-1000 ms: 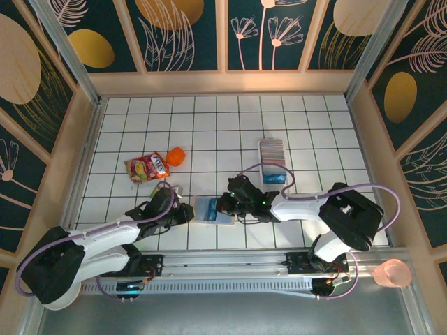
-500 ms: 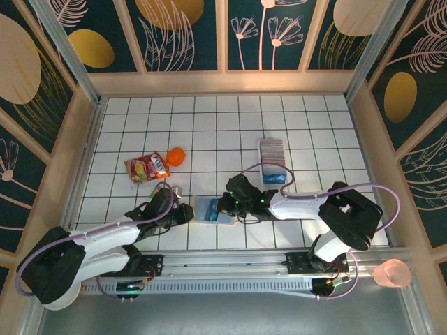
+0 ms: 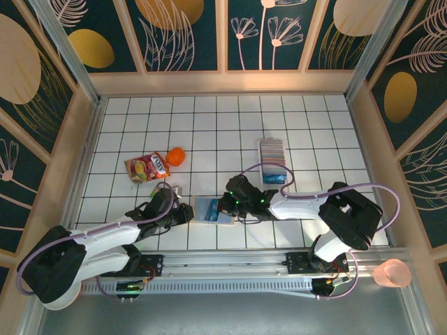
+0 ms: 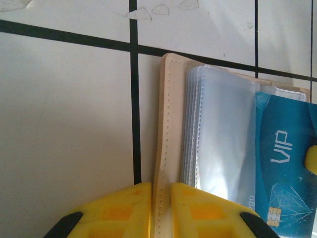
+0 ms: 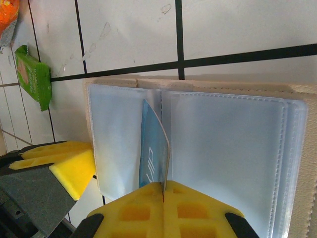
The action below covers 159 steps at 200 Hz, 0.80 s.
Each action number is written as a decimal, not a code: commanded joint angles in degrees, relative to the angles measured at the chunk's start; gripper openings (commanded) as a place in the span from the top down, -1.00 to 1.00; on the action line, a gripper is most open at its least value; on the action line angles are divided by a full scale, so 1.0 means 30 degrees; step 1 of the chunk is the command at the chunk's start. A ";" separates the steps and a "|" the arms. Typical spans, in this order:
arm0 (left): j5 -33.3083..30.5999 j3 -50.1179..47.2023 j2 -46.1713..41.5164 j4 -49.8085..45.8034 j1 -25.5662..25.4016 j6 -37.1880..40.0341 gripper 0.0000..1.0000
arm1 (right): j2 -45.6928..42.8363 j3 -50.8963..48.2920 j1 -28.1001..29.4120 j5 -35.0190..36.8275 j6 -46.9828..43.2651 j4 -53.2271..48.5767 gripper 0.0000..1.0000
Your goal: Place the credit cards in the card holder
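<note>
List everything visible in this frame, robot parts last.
table: one, white tiles with black lines
card holder: one, beige, lying open, front centre
blue card: one, on edge between the holder's clear sleeves
credit cards: one row, count unclear, grey, pink and white, right of centre
snack pouch: one, red-yellow, left of centre
orange piece: one, beside the pouch
green packet: one, near the holder
pink cup: one, off the near right corner
left gripper: yellow, shut on the holder's edge
right gripper: yellow, shut on the blue card

White tiled floor [image 3: 209,118], dark floral walls [image 3: 188,35]
</note>
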 commanded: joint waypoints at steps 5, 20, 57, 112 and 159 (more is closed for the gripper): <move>0.0368 -0.0253 0.0323 0.0492 -0.0122 -0.0234 0.66 | 0.0112 0.0167 0.0219 -0.0055 0.0141 -0.0947 1.00; 0.0375 -0.0275 0.0291 0.0484 -0.0113 -0.0225 0.66 | 0.0203 0.0349 0.0307 -0.0403 -0.0055 -0.0731 1.00; 0.0342 -0.0359 0.0063 0.0362 -0.0137 -0.0257 0.68 | 0.0399 0.0502 0.0311 -0.1163 -0.0387 -0.0127 1.00; 0.0283 -0.0422 -0.0153 0.0232 -0.0120 -0.0293 0.69 | 0.0905 0.0325 0.0037 -0.1779 -0.0816 0.0184 1.00; 0.0225 -0.0325 -0.0296 0.0041 -0.0121 -0.0293 0.69 | 0.0946 -0.0128 -0.0668 -0.1944 -0.1226 0.0274 0.95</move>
